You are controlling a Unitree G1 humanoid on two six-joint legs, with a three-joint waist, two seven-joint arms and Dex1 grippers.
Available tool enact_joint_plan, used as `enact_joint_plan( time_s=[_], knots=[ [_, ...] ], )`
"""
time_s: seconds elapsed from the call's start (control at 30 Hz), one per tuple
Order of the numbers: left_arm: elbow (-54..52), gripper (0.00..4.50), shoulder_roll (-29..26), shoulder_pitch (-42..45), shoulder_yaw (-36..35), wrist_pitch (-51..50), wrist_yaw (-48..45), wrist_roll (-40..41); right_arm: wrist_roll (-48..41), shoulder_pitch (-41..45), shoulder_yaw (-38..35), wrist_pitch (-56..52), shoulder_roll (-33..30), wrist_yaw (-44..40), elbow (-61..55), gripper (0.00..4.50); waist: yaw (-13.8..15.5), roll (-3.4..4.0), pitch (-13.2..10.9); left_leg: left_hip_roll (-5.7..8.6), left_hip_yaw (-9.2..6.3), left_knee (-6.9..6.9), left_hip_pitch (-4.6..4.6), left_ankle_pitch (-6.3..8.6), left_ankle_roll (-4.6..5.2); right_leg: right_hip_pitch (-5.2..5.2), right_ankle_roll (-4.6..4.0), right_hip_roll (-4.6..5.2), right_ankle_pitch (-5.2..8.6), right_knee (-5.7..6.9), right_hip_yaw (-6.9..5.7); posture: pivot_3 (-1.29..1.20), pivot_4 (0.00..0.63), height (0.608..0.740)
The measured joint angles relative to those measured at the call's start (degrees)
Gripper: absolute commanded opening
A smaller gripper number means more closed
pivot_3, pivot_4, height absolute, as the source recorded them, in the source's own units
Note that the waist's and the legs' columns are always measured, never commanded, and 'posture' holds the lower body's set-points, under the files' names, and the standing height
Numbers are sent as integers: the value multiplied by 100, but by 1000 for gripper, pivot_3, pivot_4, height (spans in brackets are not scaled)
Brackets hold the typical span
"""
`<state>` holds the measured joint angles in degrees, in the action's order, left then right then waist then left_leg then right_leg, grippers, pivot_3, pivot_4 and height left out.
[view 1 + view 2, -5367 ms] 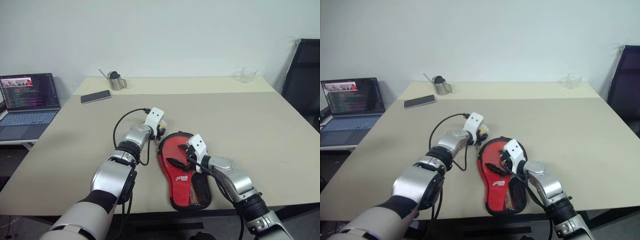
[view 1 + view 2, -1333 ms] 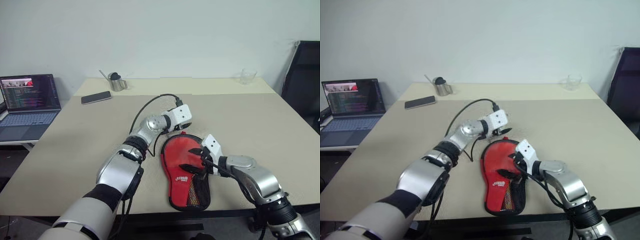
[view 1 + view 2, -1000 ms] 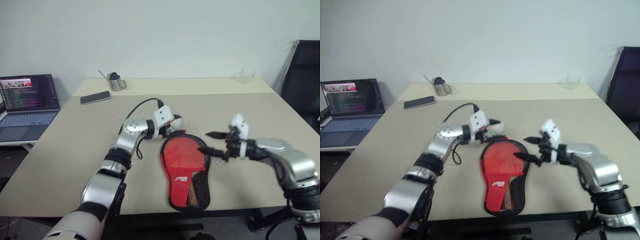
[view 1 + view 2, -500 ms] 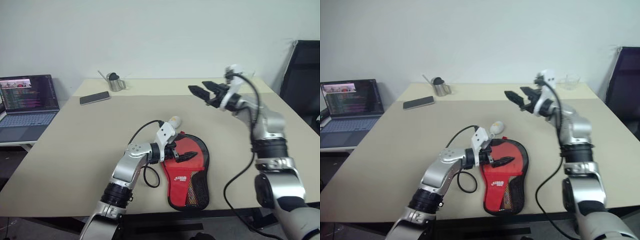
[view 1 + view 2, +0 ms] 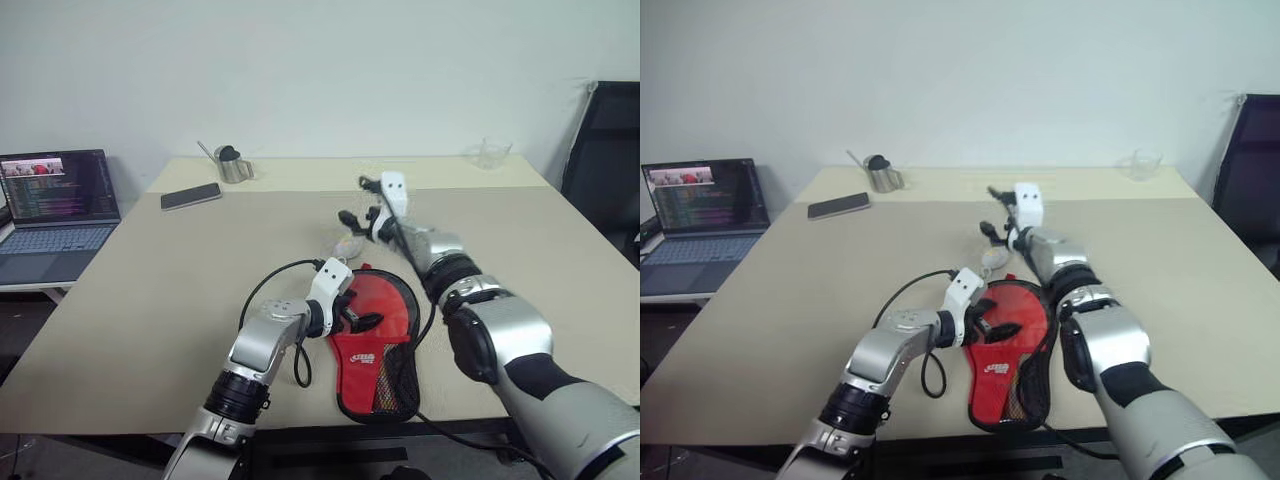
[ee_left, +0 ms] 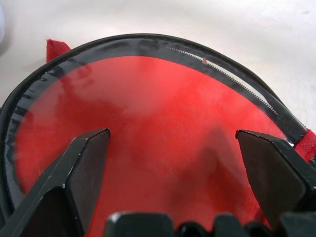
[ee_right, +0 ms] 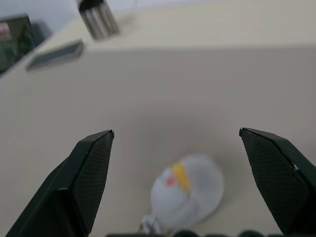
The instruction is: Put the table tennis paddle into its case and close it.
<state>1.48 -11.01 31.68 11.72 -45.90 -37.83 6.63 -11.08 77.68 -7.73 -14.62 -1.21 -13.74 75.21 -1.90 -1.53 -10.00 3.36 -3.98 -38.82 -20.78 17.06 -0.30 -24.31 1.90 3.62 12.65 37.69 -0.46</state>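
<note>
Case (image 5: 375, 330): lies flat near the front edge of the beige table (image 5: 150, 300), red side with white logo up, mesh pocket toward the narrow end, black zip rim around it.
Paddle: no part of the bat can be told apart from the red case; whether it lies inside cannot be told.
White charm (image 7: 187, 190): rests on the table just beyond the round end of the case, a small pale lump with a yellow and red mark.
Left gripper (image 5: 360, 312): hovers low over the round red part of the case, its two black fingers (image 6: 84, 163) spread wide, nothing between them.
Right gripper (image 5: 358, 200): held above the table beyond the case, over the charm, fingers (image 7: 91, 168) wide apart and empty.
Far left of the table: dark phone (image 5: 191, 194) lying flat, metal cup (image 5: 233, 163) behind it.
Far right corner: clear glass (image 5: 490, 151).
Side desk at left: open laptop (image 5: 55, 210) with a lit screen.
</note>
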Motion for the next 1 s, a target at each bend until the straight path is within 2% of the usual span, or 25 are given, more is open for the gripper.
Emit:
enact_joint_plan(
  time_s=[0.4, 0.7, 0.8, 1.0],
  knots=[
    [-1125, 4449, -349, -597, -109, -664, 440, 165, 618, -215, 10, 26, 551, 767, 259, 4500, -25, 7, 4, 0, -2, 0, 3, -1, -3, -1, -2, -1, 1, 3, 1, 0, 150, 740],
    [-1575, 4449, -462, -861, -213, -943, 764, 350, 1031, -359, 60, 25, 853, 995, 271, 4500, -120, 8, 5, -1, -2, 2, 4, -1, -3, -1, -2, -2, 1, 3, 1, 0, 150, 740],
    [-1679, 4500, -487, -912, -219, -1006, 860, 383, 1160, -428, 69, 38, 905, 1136, 270, 3857, -140, 8, 5, -1, -2, 4, 6, 0, -2, -1, -3, -3, 1, 3, 2, 0, 150, 740],
    [-1815, 4500, -553, -994, -219, -1092, 971, 476, 1261, -461, 74, 92, 1011, 1161, 270, 1853, -129, 11, 6, 0, -7, 5, 8, 4, 4, 4, -3, -4, 2, 1, -2, 0, 150, 740]
  ],
)
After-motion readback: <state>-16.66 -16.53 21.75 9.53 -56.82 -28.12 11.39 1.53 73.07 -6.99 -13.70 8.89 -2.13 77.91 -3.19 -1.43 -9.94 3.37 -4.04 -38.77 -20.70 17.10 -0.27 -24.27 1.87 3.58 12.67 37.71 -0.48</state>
